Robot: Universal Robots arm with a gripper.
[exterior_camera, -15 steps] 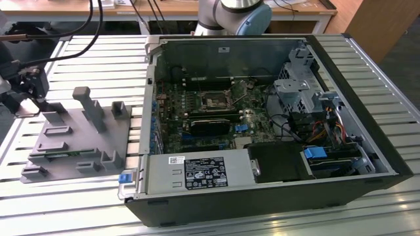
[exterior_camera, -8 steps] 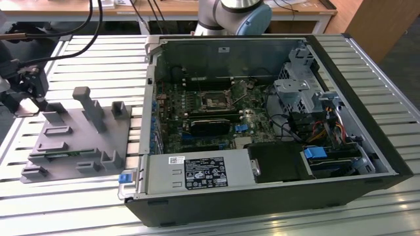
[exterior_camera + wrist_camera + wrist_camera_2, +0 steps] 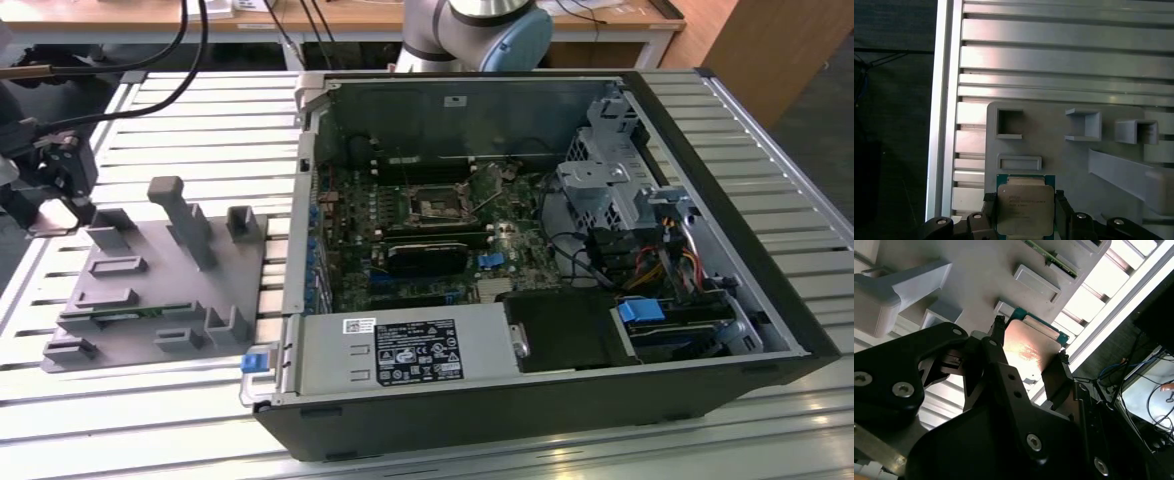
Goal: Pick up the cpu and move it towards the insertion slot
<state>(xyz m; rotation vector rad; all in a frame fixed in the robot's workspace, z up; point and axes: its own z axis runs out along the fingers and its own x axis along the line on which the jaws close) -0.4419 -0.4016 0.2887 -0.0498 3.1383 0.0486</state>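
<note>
The cpu (image 3: 1023,206), a flat square chip with a silvery top and a green rim, sits between my gripper's (image 3: 1025,212) black fingers, which are shut on its two sides. In the second wrist view the cpu (image 3: 1029,346) reflects light between the same gripper (image 3: 1028,351) fingers (image 3: 995,342). In the exterior view the gripper (image 3: 54,208) hangs at the far left, over the outer edge of the grey plastic tray (image 3: 147,300). The insertion slot (image 3: 437,205), a square socket with a metal frame, lies on the motherboard inside the open computer case (image 3: 534,400), well to the exterior view's right of the gripper.
The grey tray carries upright posts (image 3: 180,220) and small pockets (image 3: 1010,122). Both tray and case stand on a slatted metal table (image 3: 200,120). Inside the case are cables, a metal drive cage (image 3: 601,185) and a power supply box (image 3: 400,350). Black cables hang at the exterior view's upper left.
</note>
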